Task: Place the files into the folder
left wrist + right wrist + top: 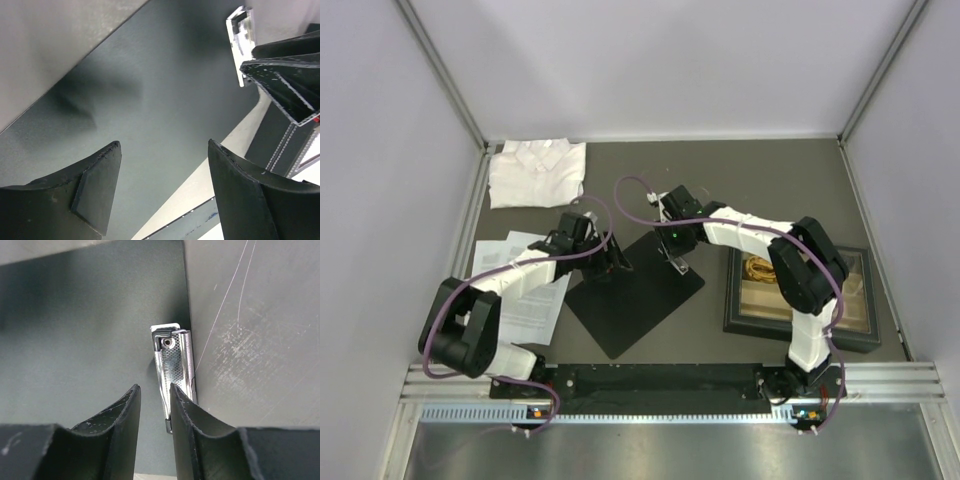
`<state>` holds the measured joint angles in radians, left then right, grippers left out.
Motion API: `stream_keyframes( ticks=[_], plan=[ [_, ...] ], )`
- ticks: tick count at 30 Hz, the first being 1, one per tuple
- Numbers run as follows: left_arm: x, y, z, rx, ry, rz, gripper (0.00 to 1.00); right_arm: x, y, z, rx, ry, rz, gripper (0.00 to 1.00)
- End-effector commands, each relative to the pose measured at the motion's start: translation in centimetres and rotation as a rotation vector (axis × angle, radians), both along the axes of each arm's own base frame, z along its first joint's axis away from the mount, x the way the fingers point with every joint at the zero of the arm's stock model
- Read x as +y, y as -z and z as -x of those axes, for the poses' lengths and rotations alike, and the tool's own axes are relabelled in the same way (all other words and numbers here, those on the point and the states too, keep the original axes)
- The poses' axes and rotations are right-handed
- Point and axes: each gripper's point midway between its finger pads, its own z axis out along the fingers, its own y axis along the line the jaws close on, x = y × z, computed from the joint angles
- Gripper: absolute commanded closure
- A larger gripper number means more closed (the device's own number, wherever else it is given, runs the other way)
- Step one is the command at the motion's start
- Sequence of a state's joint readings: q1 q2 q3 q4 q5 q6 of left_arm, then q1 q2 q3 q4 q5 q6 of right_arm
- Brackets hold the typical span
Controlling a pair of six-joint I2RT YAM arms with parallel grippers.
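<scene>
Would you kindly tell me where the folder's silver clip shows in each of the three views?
Top external: the silver clip sits mid-frame, at the black folder's upper right edge.
Left wrist: the clip is in the upper right corner.
Right wrist: the clip is at the centre.
Shared landmark: the black folder under it.

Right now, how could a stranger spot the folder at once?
Look at the middle of the grey table. The folder is the flat black board lying askew there. Unlike the white papers on its left and the framed tray on its right, it carries a silver clip.
</scene>
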<state>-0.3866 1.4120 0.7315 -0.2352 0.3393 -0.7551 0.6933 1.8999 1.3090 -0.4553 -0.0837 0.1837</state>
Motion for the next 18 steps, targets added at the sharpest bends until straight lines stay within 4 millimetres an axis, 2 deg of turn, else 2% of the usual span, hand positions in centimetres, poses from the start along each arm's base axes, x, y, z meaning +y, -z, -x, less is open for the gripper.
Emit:
stream_keyframes(
  ticks=[1,8,12,13,14,15,16,18],
  plan=[
    [0.1,1.2,-0.5,0.000,-0.020,-0.003,0.25,0.7,0.1,-0.2,-0.021,-0.006,-0.001,0.70],
    [0.5,1.6,-0.5,-0.013,-0.014,-0.037,0.25,0.3,0.6,-0.4,-0.010,0.014,0.037,0.71],
    [1.0,-0.8,-1.1,-0.073,0.004,-0.065,0.25,0.4,0.6,-0.3,0.006,0.044,0.024,0.78],
    [1.4,-1.1,-0.7,-0.069,0.020,-0.093,0.24,0.3,0.8,-0.3,0.007,0.055,0.028,0.78],
    [1.5,-2.7,-1.3,-0.109,0.015,-0.098,0.23,0.2,0.8,-0.4,0.004,0.066,0.031,0.79],
    [2.1,-3.2,-1.6,-0.126,0.003,-0.133,0.22,0.2,0.7,-0.5,0.002,0.070,0.030,0.79],
    [3.0,-3.2,-1.1,-0.110,0.007,-0.182,0.21,0.3,0.8,-0.5,0.002,0.072,0.034,0.79],
    [4.7,-4.8,-2.0,-0.148,-0.048,-0.262,0.17,0.1,1.1,-0.6,0.010,0.077,0.057,0.80]
  ],
)
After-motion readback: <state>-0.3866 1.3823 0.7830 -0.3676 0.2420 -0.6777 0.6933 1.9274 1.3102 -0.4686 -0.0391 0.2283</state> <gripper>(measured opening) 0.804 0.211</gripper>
